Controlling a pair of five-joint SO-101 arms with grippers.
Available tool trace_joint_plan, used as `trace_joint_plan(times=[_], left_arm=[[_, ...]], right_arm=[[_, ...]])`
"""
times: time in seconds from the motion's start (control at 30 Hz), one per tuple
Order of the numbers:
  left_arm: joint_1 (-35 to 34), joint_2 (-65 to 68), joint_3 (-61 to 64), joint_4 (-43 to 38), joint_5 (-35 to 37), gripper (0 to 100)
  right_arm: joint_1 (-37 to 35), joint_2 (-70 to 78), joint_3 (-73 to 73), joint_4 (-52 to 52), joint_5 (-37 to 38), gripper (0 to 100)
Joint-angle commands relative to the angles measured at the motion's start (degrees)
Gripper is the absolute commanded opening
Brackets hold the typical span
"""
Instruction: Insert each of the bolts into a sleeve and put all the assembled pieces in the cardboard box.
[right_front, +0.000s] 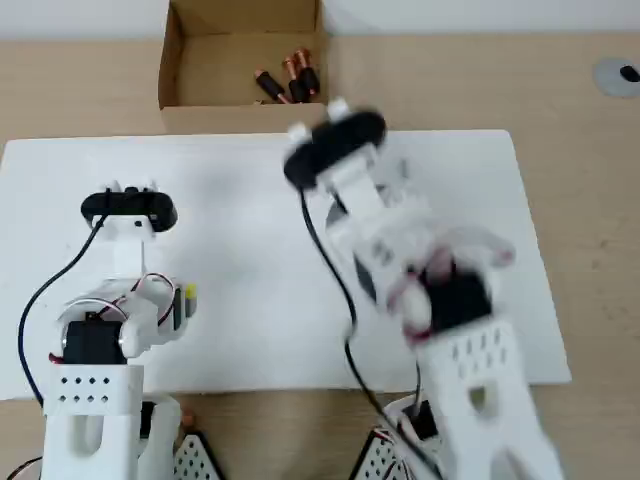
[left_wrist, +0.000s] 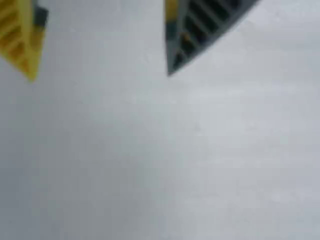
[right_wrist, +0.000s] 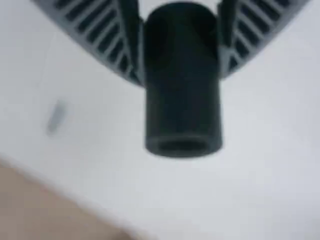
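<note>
- Several assembled pieces (right_front: 290, 82) lie in the cardboard box (right_front: 172, 70) at 12 o'clock on the bench (right_front: 585, 200), so the task looks nearly finished.
- Your right pincer (right_wrist: 181, 80) is clamped on a black sleeve (right_wrist: 182, 112) above the white sheet (right_front: 250, 290), probably to bring it to the middle so a bolt can be put in. No bolt shows inside.
- Your right arm (right_front: 445, 295) leans from 5 o'clock toward 12, short of the box.
- Your left pincer (left_wrist: 100, 75) hangs spread and empty over the sheet at 9 o'clock.

A wooden table (right_front: 592, 250) carries a white sheet (right_front: 250, 262) and a cardboard box (right_front: 220, 118).
</note>
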Motion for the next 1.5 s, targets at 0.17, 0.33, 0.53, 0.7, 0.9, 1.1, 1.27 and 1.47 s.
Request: trace_joint_plan(times=[0.17, 0.33, 0.53, 0.7, 0.9, 1.1, 1.27, 1.47], left_arm=[[0.5, -0.9, 3.3, -10.8, 5.1, 18], [0.8, -1.0, 5.0, -12.6, 5.1, 18], [0.8, -12.1, -5.9, -5.1, 5.1, 7], [0.8, -28.0, -10.4, 3.1, 5.0, 12], [0.2, -39.6, -10.3, 9.6, 4.8, 13], [0.3, -39.1, -11.3, 14.2, 4.8, 14], [0.2, -39.1, -7.6, 15.7, 4.8, 14], [0.3, -39.1, 0.7, 13.1, 5.0, 14]], right_arm=[[3.3, -15.3, 26.9, -28.7, 0.3, 1.0], [-1.7, -14.5, 31.3, -32.4, -5.5, 1.0], [-7.0, -21.9, 44.5, -50.5, -3.9, 1.0], [-10.8, -32.4, 49.1, -48.7, -4.5, 0.9], [-11.2, -39.4, 49.2, -33.8, -6.9, 0.9], [-11.3, -42.9, 49.1, -28.0, -9.0, 1.0], [-11.1, -44.2, 49.0, -27.8, -12.1, 1.0], [-11.0, -43.9, 49.0, -27.6, -15.2, 1.0]])
